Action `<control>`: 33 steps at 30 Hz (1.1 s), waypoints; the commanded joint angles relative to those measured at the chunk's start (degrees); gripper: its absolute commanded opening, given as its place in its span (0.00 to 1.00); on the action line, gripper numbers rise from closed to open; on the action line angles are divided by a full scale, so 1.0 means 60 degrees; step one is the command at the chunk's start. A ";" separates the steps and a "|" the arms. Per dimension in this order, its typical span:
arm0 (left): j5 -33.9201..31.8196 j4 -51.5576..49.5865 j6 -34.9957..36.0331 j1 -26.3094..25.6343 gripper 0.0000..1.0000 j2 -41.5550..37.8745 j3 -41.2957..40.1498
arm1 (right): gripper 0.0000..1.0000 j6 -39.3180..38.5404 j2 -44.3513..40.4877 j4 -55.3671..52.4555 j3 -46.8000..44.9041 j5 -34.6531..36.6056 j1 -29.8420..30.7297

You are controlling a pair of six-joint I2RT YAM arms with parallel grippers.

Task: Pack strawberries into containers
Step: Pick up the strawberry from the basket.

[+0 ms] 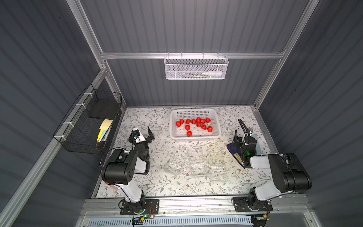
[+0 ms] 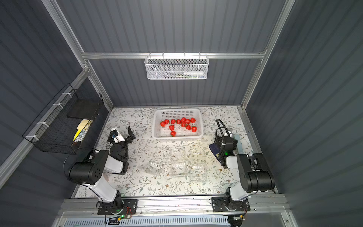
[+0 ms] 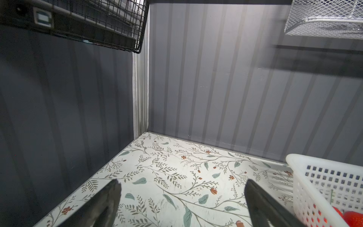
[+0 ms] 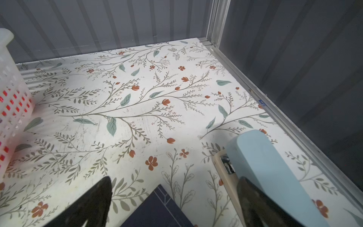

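Note:
About a dozen red strawberries (image 1: 194,124) lie in a white perforated basket (image 1: 194,111) at the back middle of the flowered table. Three clear plastic containers (image 1: 174,167) (image 1: 196,163) (image 1: 216,165) sit side by side nearer the front, with no berries in them. My left gripper (image 1: 142,130) hovers left of the basket, open, with only the tablecloth between its fingers (image 3: 112,196). The basket's corner (image 3: 314,176) and a strawberry (image 3: 353,218) show in the left wrist view. My right gripper (image 4: 174,179) stands open and empty at the right, over a corner of a dark blue notebook (image 4: 157,208).
A light blue stapler (image 1: 255,137) lies beside the notebook (image 1: 234,151) near the right wall, close to one right finger. A black wire rack (image 1: 88,125) hangs on the left wall and a white mesh basket (image 1: 196,67) on the back rail.

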 commanded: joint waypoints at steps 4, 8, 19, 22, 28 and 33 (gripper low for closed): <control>-0.0085 0.1241 -0.0081 -0.0023 1.00 -0.0009 0.0144 | 0.99 0.0037 -0.0117 0.0074 0.0155 -0.0052 -0.0038; -0.0099 0.1241 -0.0081 -0.0023 1.00 -0.0011 0.0143 | 0.99 0.0031 -0.0087 0.0052 0.0200 -0.0052 -0.0036; -0.0089 0.1227 -0.0088 -0.0019 1.00 0.0003 0.0157 | 0.99 0.0027 -0.0103 0.0059 0.0171 -0.0052 -0.0027; -0.0097 0.1235 -0.0081 -0.0023 1.00 0.0003 0.0159 | 0.99 0.0035 -0.0109 0.0060 0.0170 -0.0045 -0.0032; -0.0577 -0.0060 0.0083 -0.0221 1.00 -0.0878 0.0468 | 0.99 -0.0072 -0.0517 0.0078 0.0004 -0.0183 -0.0011; -0.2108 -0.2066 -0.0687 -0.0534 1.00 -0.2678 0.1036 | 0.99 -0.0627 -0.2092 -0.0412 -0.0041 0.1190 0.0438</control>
